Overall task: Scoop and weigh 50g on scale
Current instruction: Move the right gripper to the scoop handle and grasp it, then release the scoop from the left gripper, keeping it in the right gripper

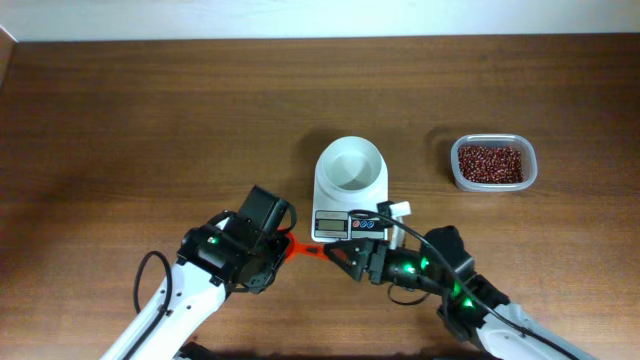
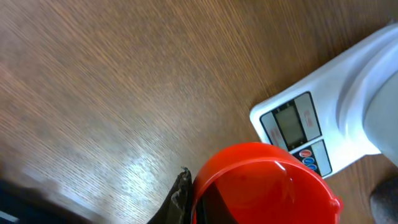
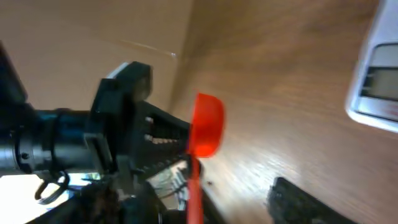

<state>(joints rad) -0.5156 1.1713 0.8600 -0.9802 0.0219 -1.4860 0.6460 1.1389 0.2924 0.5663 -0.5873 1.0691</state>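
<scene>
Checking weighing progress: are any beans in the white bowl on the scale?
No: in the overhead view the bowl on the scale is bare white inside, and the beans lie in the clear tub.

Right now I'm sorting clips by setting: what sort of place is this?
Likely a robot test bench staged for kitchen weighing: a digital kitchen scale and a clear tub of red-brown beans on a wooden table, with two robot arms, the left tool holding an orange-red scoop.
</scene>
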